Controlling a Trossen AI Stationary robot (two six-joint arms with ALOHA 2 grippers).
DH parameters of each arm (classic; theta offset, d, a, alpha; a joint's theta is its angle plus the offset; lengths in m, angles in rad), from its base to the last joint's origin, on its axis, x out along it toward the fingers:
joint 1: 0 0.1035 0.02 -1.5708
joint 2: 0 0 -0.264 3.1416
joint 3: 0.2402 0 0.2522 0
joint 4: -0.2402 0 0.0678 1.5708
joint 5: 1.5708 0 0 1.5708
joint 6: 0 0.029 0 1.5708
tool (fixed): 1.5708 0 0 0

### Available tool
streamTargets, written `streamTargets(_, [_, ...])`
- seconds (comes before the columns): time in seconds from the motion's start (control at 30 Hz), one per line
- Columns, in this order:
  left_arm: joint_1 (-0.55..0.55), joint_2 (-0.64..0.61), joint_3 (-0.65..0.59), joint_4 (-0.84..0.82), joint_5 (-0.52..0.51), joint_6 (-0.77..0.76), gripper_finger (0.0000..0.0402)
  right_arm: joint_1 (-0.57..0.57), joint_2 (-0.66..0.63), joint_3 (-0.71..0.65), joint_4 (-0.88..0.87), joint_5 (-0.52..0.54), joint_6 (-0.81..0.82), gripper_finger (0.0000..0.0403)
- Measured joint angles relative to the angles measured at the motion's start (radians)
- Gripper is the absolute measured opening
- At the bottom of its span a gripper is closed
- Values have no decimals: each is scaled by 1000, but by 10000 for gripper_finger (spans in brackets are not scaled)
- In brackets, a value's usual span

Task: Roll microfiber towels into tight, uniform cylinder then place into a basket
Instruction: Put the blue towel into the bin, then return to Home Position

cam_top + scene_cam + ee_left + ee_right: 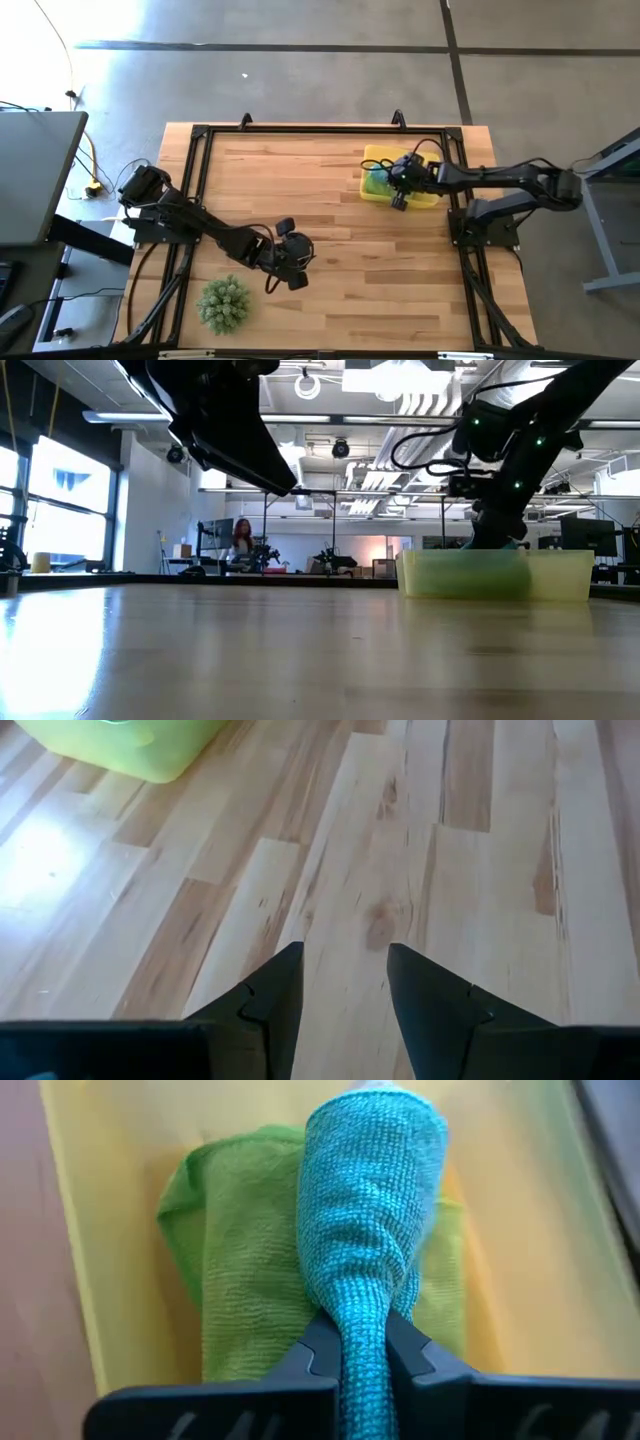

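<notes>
Spiky green plant [222, 303] on wood table [320, 230], near front-left corner.

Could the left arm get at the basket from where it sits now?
Probably, with a long stretch: bare table lies between the left gripper and the basket. However, the right gripper hangs over the basket, pinching the teal towel, so the arms might collide.

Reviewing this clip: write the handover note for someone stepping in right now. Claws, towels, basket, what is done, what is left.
Right claw: shut on the rolled teal towel, held over the yellow basket.
Left claw: open, empty, over bare table near the spiky plant.
Done: green towel already lies in the basket.
Left: release the teal roll into the basket.
</notes>
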Motion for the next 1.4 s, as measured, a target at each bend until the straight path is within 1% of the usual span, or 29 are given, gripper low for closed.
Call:
streamTargets(0.1, [0,0,0,-1,0,0,135,0,22,0,12,-19,0,10])
streamTargets(0.2, [0,0,0,-2,0,0,135,1,26,0,26,-25,0,40])
streamTargets(0.27, [0,0,0,-4,0,0,135,1,26,0,31,-25,-1,75])
streamTargets(0.4, [0,0,0,-4,1,0,135,1,26,0,30,-28,-21,157])
streamTargets(0.5, [0,0,0,-5,1,0,135,1,25,15,2,-28,34,214])
streamTargets(0.6, [0,0,0,-4,1,12,135,1,25,74,-89,-31,116,247])
streamTargets(0.7, [0,0,0,-4,1,33,135,10,25,148,-187,-37,141,256])
streamTargets(0.83, [0,0,0,-4,1,33,135,52,25,261,-298,-36,153,257])
streamTargets(1.03, [-1,-14,-1,-17,-5,48,135,167,24,419,-358,-38,210,258])
streamTargets(1.13, [-1,-65,-1,-50,17,111,135,243,19,471,-356,-93,216,258])
streamTargets(1.23, [-1,-144,0,-132,39,150,135,323,7,477,-309,-139,251,255])
streamTargets(1.33, [-3,-238,0,-265,41,157,135,411,-9,418,-225,-142,281,249])
streamTargets(1.4, [-3,-298,0,-352,41,157,135,472,-10,361,-135,-143,323,245])
